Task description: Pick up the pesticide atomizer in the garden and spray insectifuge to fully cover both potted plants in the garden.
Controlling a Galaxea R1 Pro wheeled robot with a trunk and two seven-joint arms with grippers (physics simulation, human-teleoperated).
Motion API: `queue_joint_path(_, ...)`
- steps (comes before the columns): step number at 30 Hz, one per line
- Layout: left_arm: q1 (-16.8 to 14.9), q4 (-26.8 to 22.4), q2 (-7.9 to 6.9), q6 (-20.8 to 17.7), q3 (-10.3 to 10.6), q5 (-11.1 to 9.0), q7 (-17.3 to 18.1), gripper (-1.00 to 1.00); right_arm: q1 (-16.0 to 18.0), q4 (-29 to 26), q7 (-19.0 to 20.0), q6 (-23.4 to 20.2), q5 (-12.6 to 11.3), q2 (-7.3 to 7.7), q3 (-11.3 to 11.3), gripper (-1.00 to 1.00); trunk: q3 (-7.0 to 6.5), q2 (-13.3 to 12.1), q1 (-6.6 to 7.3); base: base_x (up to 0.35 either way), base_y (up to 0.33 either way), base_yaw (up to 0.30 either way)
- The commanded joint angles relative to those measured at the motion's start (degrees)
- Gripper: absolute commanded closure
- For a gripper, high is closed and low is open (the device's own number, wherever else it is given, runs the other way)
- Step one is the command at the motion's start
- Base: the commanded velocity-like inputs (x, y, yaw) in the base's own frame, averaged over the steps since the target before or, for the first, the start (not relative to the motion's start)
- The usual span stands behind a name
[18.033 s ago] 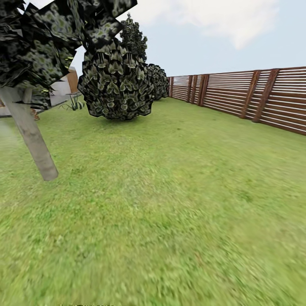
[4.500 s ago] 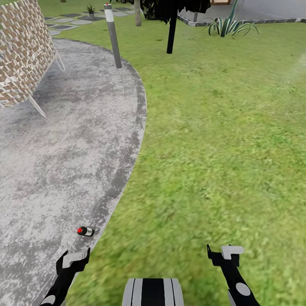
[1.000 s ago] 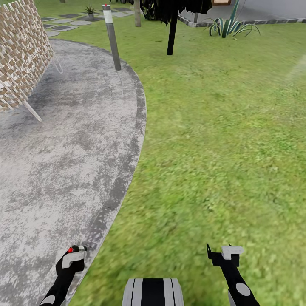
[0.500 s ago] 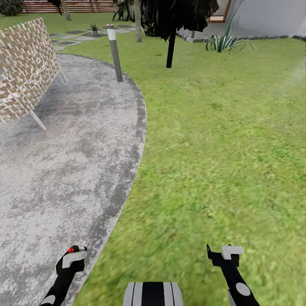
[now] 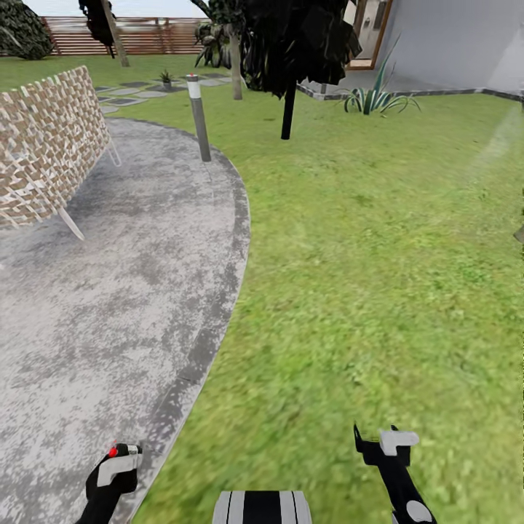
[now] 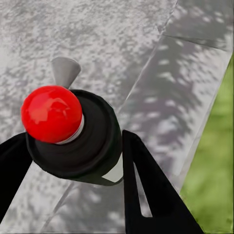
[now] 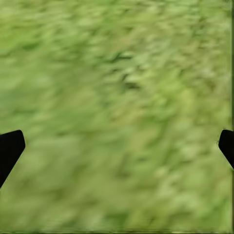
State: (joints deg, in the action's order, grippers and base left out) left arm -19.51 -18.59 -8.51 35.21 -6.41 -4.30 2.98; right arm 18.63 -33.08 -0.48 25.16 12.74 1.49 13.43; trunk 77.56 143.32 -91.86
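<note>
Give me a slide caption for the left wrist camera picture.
Left end effector clamps the red-capped dark pesticide atomizer above the mottled grey paved patio.

Ahead of the right tool (image 5: 375, 439) the lawn (image 5: 378, 255) lies open and flat, up to the dark tree trunk (image 5: 289, 109) and the spiky plant (image 5: 375, 98) far ahead. On the left, the paved patio (image 5: 109, 276) is bare near the left tool (image 5: 116, 458). Further along its edge stands a grey post (image 5: 198, 120), and a woven chair (image 5: 44, 145) blocks the far left side.
</note>
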Motion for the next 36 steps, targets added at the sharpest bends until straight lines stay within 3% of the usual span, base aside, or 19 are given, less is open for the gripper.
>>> queue_joint_path(1, 1.0, -0.1, -0.07, 0.6, 0.0, -0.4, 0.3, 1.00, 0.0, 0.9, -0.1, 1.2, 0.6, 0.04, 0.3, -1.00, -0.30, 0.0, 0.03, 0.000, 0.000, -0.088)
queue_joint_path(5, 3.8, -0.3, -0.16, 3.1, -0.1, -0.5, 0.3, 1.00, -1.6, 2.5, -0.1, 4.4, 0.6, 0.15, 0.3, -1.00, -1.54, -0.1, 0.14, 0.000, 0.000, -0.058)
queue_joint_path(7, 5.7, -0.3, -0.18, 4.0, -0.1, -0.6, 0.3, 1.00, -4.2, 2.9, -0.1, 5.6, 0.6, 0.23, 0.3, -1.00, -2.16, -0.1, 0.19, 0.000, 0.000, -0.014)
queue_joint_path(14, 9.8, -0.2, -0.26, 4.5, -0.5, -0.8, 0.0, 1.00, -9.6, 3.6, -0.1, 8.0, 0.5, 0.31, 0.4, -1.00, -4.04, -2.9, 1.73, 0.000, 0.000, -0.003)
queue_joint_path(23, 10.6, 0.3, 0.01, 4.5, -2.5, -0.8, -0.1, 1.00, -10.2, 4.4, -0.2, 8.2, 0.5, 0.49, 0.6, -1.00, -6.47, -6.5, 3.70, 0.000, 0.000, 0.000)
queue_joint_path(30, 10.6, 0.5, 0.19, 4.5, -3.4, -0.7, -0.1, 1.00, -10.2, 9.8, -0.2, 8.2, 0.4, 0.29, 0.7, -1.00, -8.16, -9.3, 5.24, 0.000, 0.000, 0.000)
queue_joint_path(36, 10.6, 0.4, 0.40, 4.4, -3.4, -0.6, 0.0, 1.00, -10.2, 10.4, -0.2, 8.1, 0.4, 0.05, 0.5, -1.00, -8.42, -9.3, 5.24, 0.000, 0.000, 0.000)
